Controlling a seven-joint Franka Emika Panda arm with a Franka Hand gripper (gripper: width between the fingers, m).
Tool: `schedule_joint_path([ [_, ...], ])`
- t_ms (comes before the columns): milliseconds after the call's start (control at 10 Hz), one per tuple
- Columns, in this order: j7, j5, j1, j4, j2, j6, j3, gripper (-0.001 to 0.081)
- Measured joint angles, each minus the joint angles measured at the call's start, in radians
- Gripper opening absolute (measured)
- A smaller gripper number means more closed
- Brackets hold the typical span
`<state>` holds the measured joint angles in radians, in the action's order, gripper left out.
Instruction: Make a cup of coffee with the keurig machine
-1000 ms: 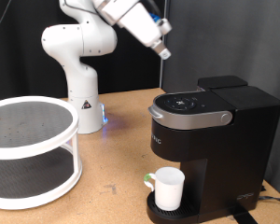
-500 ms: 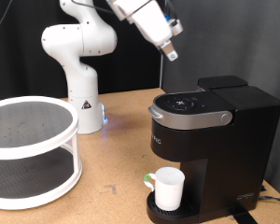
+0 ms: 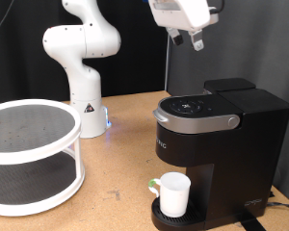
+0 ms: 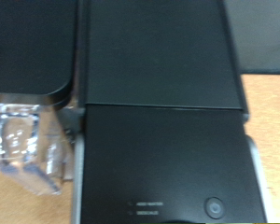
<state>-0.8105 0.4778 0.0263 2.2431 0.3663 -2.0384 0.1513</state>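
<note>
Gripper: the gripper hangs high in the air, above the keurig machine and well apart from it. Its fingers point down. I cannot tell if the fingers are wide or narrow, and nothing shows between them.
Keurig machine: it stands on the wooden table at the exterior view's right. The lid with the silver-grey handle is down.
Cup: the white cup stands upright on the drip tray, under the front of the machine, near the exterior view's bottom.
Wrist view: it looks down on the black top of the machine. A round button shows there.
Shelf: a white round two-level rack stands at the exterior view's left.
Arm base: the white robot base is behind, between rack and machine.
</note>
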Motion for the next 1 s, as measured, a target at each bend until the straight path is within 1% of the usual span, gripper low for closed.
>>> schedule_joint_path([
  [100, 0.015, -0.038, 0.000, -0.052, -0.036, 0.054, 0.001, 0.0802],
  [200, 0.032, -0.077, 0.000, -0.093, -0.070, 0.072, 0.002, 0.0802],
  [300, 0.066, -0.114, 0.001, -0.120, -0.099, 0.050, 0.006, 0.0802],
  [400, 0.087, -0.143, 0.001, -0.136, -0.123, 0.019, 0.010, 0.0802],
  [500, 0.090, -0.161, 0.001, -0.145, -0.143, -0.004, 0.011, 0.0802],
  [700, 0.088, -0.170, 0.001, -0.143, -0.169, -0.050, 0.014, 0.0802],
  [1000, 0.068, -0.176, 0.000, -0.114, -0.191, -0.112, 0.019, 0.0802],
])
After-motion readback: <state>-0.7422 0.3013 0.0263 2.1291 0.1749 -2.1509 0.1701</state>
